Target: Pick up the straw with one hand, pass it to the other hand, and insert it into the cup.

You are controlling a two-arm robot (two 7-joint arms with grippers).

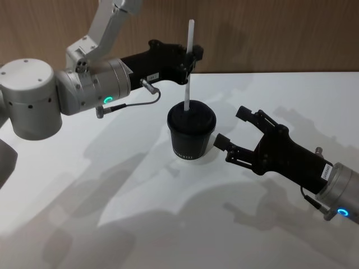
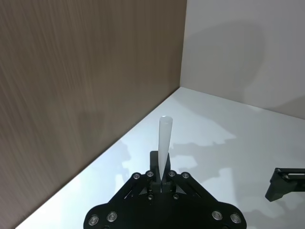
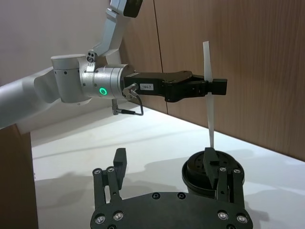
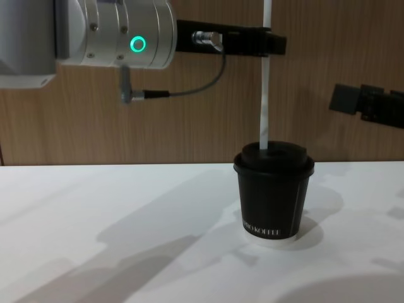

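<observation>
Straw (image 1: 188, 67), long, thin and white, is standing almost upright with its lower tip meeting the domed lid of the cup (image 1: 190, 134), a small black paper cup resting near the middle of the white surface (image 1: 84, 213). The left end effector (image 1: 192, 58), the long black one on a silver wrist with a glowing green ring, is reaching in level from the left and is clamping the straw in its upper part, so that a short length is sticking up above its fingers and a longer length is hanging below. From the chest view the straw's long axis is running straight down from that grip to the lid, so the cup lies directly beneath the left end effector, and the coming move looks like a plain downward push along that axis. Whether the tip is already through the lid opening cannot be told. The right end effector (image 1: 234, 134), plain and black, is hovering just beside the cup on the right, its fingers spread wide and holding nothing. Behind the cup a wood-panelled wall (image 1: 280, 33) is closing off the far edge, while open surface is lying in front and to the left.
</observation>
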